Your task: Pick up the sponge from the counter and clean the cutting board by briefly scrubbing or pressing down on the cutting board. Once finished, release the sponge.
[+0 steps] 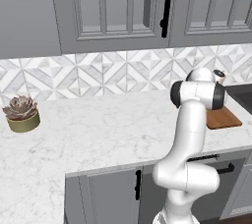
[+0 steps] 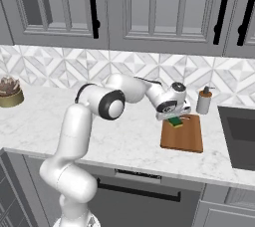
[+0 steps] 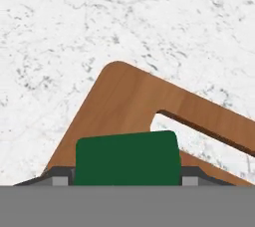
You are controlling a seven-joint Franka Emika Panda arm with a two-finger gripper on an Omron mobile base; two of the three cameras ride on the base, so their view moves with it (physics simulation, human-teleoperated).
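The gripper point(image 2: 175, 116) hangs over the far left corner of the cutting board point(image 2: 184, 136), with the sponge point(image 2: 175, 121) clamped between its jaws; in the hand view the dark green top of the sponge point(image 3: 127, 157) sits squarely between the two finger tips point(image 3: 59, 175), which press it from either side. The sponge is held low, at or just above the wood, though actual contact cannot be told from these angles. This looks like the scrubbing stage: the block is carried green face toward the camera so that its underside can be pressed flat on the board. The board lies about midway between the front edge of the counter point(image 2: 129, 141) and the wall, its long side running front to back, and a handle slot point(image 3: 199, 144) is cut through it near the corner under the hand. Most of the board's surface stretches toward the counter's front edge, so there is open room to drag the sponge that way. A soap dispenser point(image 2: 203, 101) stands just beyond the board's far right corner, and a dark sink point(image 2: 239, 136) lies right of it; sideways strokes should stay short. The potted plant point(image 1: 21, 114) sits well apart at the counter's far left.
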